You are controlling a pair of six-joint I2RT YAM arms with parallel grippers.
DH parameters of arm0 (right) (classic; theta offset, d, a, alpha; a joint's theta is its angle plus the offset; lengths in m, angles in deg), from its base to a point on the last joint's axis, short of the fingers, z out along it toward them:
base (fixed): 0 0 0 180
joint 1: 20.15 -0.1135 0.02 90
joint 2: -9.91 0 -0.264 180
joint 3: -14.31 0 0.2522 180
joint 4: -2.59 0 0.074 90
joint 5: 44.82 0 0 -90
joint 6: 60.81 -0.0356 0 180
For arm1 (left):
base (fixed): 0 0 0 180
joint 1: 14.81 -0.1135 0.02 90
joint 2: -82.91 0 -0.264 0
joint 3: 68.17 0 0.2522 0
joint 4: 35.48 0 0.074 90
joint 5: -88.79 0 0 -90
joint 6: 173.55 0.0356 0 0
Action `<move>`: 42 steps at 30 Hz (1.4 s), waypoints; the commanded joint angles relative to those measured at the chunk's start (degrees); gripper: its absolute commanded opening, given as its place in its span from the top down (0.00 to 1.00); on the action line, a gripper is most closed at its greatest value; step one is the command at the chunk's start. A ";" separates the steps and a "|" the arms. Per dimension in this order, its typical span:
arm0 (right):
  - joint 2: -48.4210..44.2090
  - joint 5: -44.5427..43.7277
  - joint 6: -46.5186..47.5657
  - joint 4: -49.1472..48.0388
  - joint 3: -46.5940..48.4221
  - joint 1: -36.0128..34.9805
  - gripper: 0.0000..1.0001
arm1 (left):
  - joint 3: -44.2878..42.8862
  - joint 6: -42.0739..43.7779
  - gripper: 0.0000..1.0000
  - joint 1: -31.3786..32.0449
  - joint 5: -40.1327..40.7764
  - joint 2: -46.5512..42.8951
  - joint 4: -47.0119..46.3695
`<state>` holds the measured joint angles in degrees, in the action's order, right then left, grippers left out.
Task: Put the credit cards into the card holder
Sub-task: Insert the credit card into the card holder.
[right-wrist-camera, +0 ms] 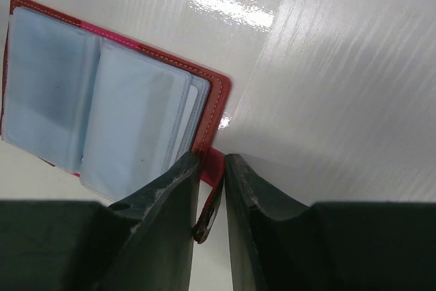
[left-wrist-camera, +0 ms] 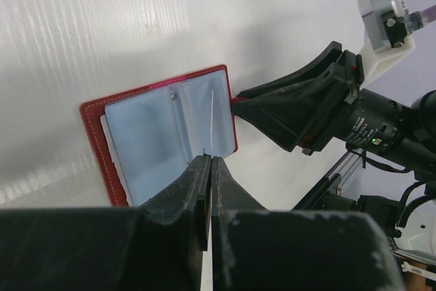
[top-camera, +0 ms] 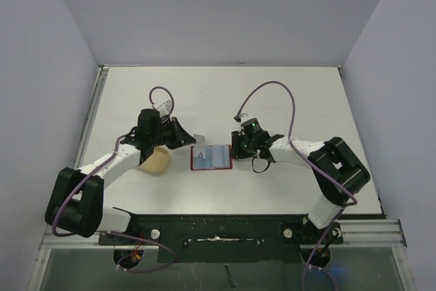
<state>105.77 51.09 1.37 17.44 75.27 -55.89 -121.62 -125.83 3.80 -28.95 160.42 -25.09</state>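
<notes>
The red card holder (top-camera: 212,158) lies open on the table, its pale blue sleeves facing up; it also shows in the left wrist view (left-wrist-camera: 163,127) and the right wrist view (right-wrist-camera: 102,100). My left gripper (top-camera: 185,140) is shut on a pale credit card (top-camera: 199,143) and holds it upright at the holder's left half. In the left wrist view the card (left-wrist-camera: 212,117) is edge-on, a thin line over the sleeves ahead of the gripper (left-wrist-camera: 208,161). My right gripper (top-camera: 235,151) is shut on the holder's red snap tab (right-wrist-camera: 213,175) at its right edge.
A tan oval dish (top-camera: 157,161) sits on the table under my left forearm, left of the holder. The right arm's black fingers (left-wrist-camera: 293,110) meet the holder's far edge in the left wrist view. Grey walls enclose the white table (top-camera: 218,93).
</notes>
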 commanded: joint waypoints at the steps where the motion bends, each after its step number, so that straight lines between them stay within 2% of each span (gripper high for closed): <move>1: -2.08 -2.02 -1.74 -0.02 -1.37 -0.94 0.76 | 0.02 -1.44 1.00 2.06 -0.45 2.20 -5.63; 12: -4.17 -2.59 -1.89 -0.58 -2.67 -1.08 0.74 | -1.26 -0.31 1.00 3.50 -0.85 9.24 -6.87; 24: -4.45 -2.64 -2.55 -1.34 -3.29 -1.08 0.71 | -1.32 -0.96 1.00 3.80 -3.13 12.06 -8.55; 42: -4.63 -2.78 -2.42 -1.35 -3.17 -1.08 0.71 | -0.94 -1.81 1.00 3.98 -4.27 15.87 -11.02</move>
<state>103.10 49.73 -1.16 16.85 72.38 -56.62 -121.40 -127.82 7.61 -32.01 175.59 -32.44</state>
